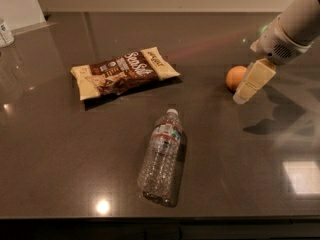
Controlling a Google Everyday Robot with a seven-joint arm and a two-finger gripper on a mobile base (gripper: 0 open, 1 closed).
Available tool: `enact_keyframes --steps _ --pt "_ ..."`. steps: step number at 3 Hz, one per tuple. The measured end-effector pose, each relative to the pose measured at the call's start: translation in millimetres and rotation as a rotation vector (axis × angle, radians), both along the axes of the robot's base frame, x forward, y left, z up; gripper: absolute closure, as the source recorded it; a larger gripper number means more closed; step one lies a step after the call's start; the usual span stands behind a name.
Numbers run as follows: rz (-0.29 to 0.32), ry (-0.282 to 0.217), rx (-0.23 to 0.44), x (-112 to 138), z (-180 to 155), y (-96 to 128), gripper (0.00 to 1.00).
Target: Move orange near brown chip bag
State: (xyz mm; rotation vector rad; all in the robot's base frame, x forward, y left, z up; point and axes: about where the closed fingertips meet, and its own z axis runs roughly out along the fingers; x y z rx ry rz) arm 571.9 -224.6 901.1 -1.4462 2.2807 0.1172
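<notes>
The orange (234,77) sits on the dark table at the right. The brown chip bag (124,72) lies flat to its left, well apart from it, with white script on its dark middle. My gripper (243,92) hangs from the white arm at the upper right. Its cream finger (254,79) reaches down just right of the orange, close against it and partly in front of it.
A clear plastic water bottle (162,157) lies on its side in front of the bag, toward the table's front edge. A small container (5,32) stands at the far left by a white wall panel. The dark table (60,149) reflects lights.
</notes>
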Motion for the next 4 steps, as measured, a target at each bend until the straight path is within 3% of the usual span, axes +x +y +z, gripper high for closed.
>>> enact_keyframes --steps 2,4 --pt "-0.031 0.037 0.03 34.7 -30.5 -7.5 0.0" --pt "-0.045 0.059 0.008 45.9 -46.2 -14.6 0.34"
